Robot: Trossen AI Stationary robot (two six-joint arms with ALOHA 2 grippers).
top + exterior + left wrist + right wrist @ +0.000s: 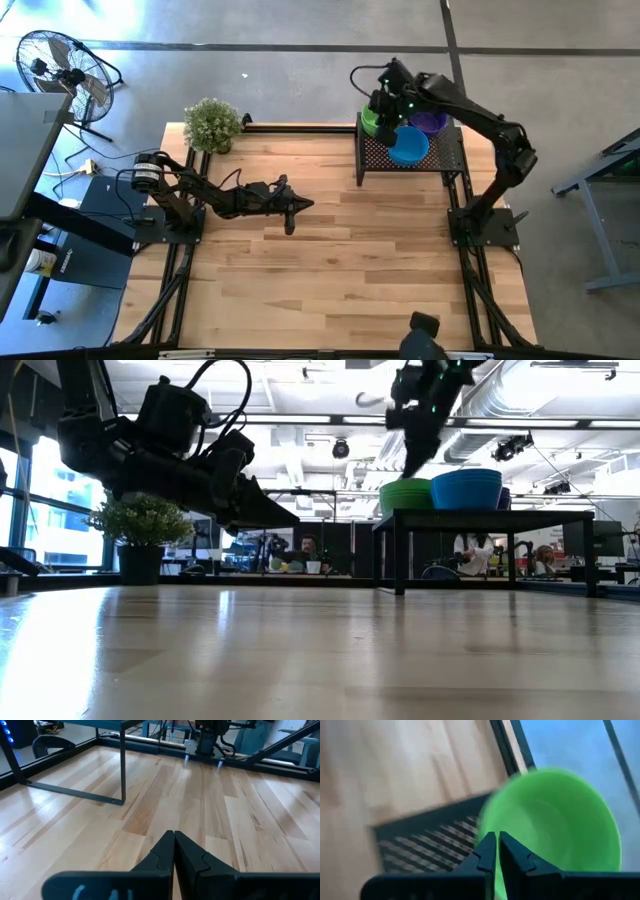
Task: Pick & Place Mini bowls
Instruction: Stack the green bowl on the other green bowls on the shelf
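Green, blue and purple mini bowls [408,136] stacked on the black mesh rack [445,155] at the desk's [340,270] far right corner, seen from above. Right gripper [381,112] poised over the green stack [372,124]; left gripper [292,208] hovering near mid-desk; potted plant [212,124] at the far left corner.

Level across: green stack [404,494] and blue stack [467,489] side by side atop the rack [490,517], right gripper [412,460] just above.

Left wrist: fingers [159,855] pressed together, empty, above bare wood.

Right wrist: fingers [482,857] nearly together at a green bowl's [555,820] rim; grip on it cannot be told.
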